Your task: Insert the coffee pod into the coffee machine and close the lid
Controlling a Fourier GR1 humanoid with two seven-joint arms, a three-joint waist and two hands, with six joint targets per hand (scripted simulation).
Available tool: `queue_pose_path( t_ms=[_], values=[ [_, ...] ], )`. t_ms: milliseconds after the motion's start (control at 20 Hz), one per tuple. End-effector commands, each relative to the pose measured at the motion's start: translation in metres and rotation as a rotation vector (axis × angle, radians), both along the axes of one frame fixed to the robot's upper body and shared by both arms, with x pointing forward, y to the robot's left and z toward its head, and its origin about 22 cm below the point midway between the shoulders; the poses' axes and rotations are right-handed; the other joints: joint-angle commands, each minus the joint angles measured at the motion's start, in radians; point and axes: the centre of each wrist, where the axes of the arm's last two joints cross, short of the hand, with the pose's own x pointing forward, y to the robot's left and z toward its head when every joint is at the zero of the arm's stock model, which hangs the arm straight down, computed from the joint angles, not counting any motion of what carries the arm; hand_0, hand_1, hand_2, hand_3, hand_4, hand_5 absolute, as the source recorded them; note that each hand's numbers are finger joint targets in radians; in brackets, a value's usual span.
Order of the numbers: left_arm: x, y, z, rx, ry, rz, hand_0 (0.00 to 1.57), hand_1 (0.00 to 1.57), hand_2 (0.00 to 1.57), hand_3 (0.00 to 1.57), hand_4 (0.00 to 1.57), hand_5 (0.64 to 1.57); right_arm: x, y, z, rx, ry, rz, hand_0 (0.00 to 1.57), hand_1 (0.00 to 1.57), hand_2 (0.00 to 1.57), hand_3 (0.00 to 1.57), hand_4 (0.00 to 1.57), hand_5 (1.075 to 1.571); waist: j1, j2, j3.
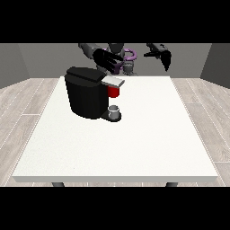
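The black coffee machine [86,93] stands on the white table [134,143], left of the middle. A grey lid [112,81] juts out to the right from its top, lying nearly level. Under the lid is a red thing at the machine [114,92]. A small grey thing [115,112] sits on the machine's low base, below the red thing. The hand at the view's left [107,60] hovers above and behind the machine's top, fingers spread and holding nothing. The hand at the view's right [164,55] hangs in the air well right of the machine, fingers relaxed and pointing down.
The table's far edge runs well behind the machine, and its front edge [117,179] lies near the camera. Wooden floor surrounds the table. The robot's torso [123,56] stands behind the far edge.
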Motion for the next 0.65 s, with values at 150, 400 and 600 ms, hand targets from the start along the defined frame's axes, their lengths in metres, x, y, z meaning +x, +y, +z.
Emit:
queue_pose_path(
  t_ms=[150,400,600],
  values=[
    [-0.018,-0.004,-0.035,-0.030,-0.011,0.012,0.00,0.00,0.00,0.00,0.19,1.571,-0.014,0.028,-0.007,0.067,-0.011,0.132,0.00,0.00,0.00,0.00,0.13,1.571,-0.060,-0.043,-0.0005],
    [-0.020,0.016,-0.040,-0.036,0.069,0.090,0.00,0.00,0.00,0.00,0.19,1.571,-0.050,0.028,-0.052,0.205,0.041,0.218,0.00,0.00,0.00,0.00,0.27,1.571,-0.129,-0.117,-0.0002],
    [-0.031,0.041,-0.053,-0.034,0.114,0.135,0.00,0.00,0.00,0.00,0.19,1.571,-0.089,0.022,-0.096,0.266,0.146,0.121,0.00,0.00,0.00,0.00,0.16,1.571,-0.178,-0.175,-0.0004]
  ],
)
